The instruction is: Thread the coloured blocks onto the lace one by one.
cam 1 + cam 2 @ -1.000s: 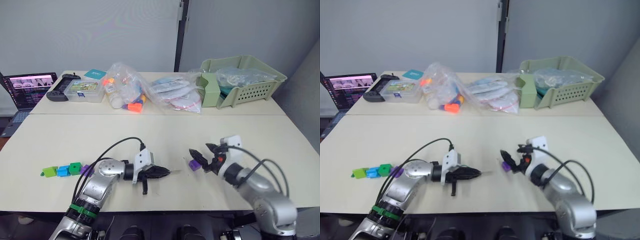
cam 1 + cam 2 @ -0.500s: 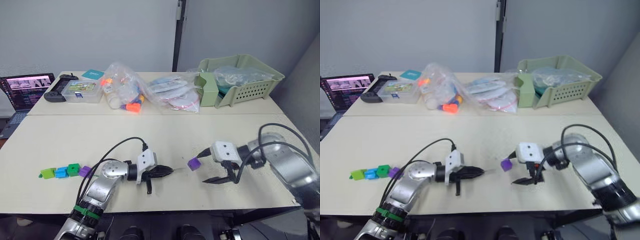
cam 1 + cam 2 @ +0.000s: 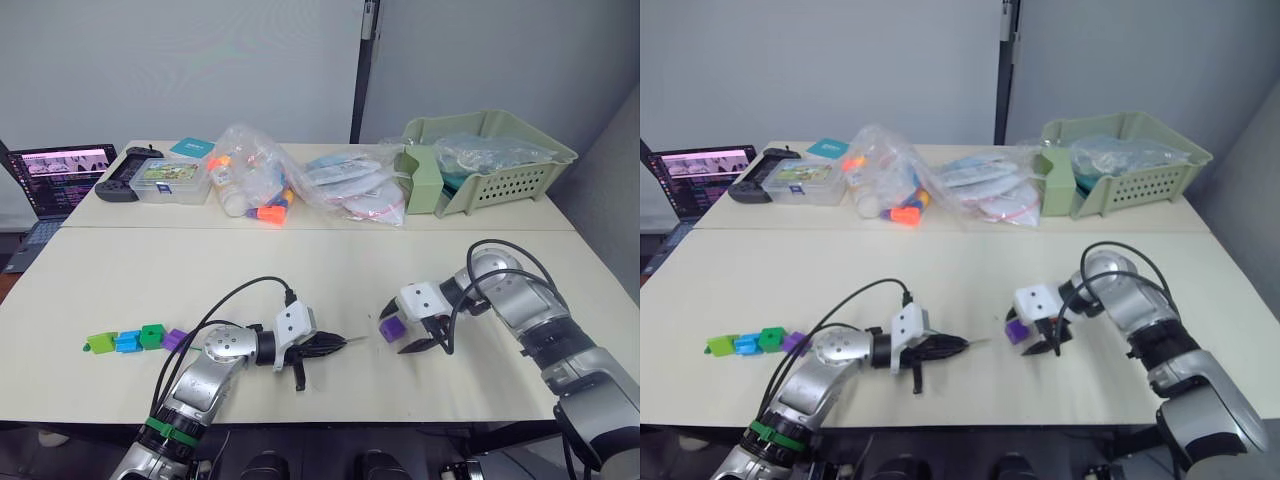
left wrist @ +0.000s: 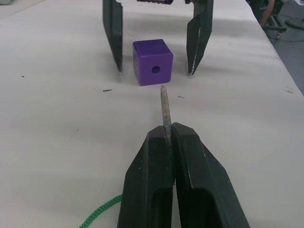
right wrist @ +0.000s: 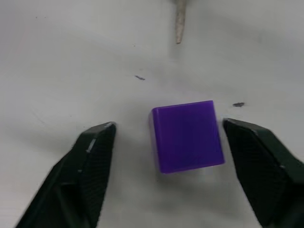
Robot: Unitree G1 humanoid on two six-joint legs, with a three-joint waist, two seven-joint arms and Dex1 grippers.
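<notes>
A purple block (image 4: 153,61) lies on the table with its hole facing the lace tip. My right gripper (image 3: 397,327) is open, one finger on each side of the block, neither touching it in the right wrist view (image 5: 186,135). My left gripper (image 4: 168,142) is shut on the lace, whose grey tip (image 4: 165,107) points at the block from a short gap away. Green lace (image 4: 99,213) trails behind the fingers. At the left, a lime green block (image 3: 100,343), a blue block (image 3: 126,342), a dark green block (image 3: 150,336) and a second purple block (image 3: 175,339) lie in a row.
Along the far side of the table stand a laptop (image 3: 60,175), a game controller (image 3: 118,186), a clear box (image 3: 170,182), plastic bags of toy pieces (image 3: 252,185) and a green basket (image 3: 485,160). Black cables loop from both arms over the table.
My right gripper has moved left from beside the purple block and now straddles it, still open. The left gripper and lace tip have hardly moved.
</notes>
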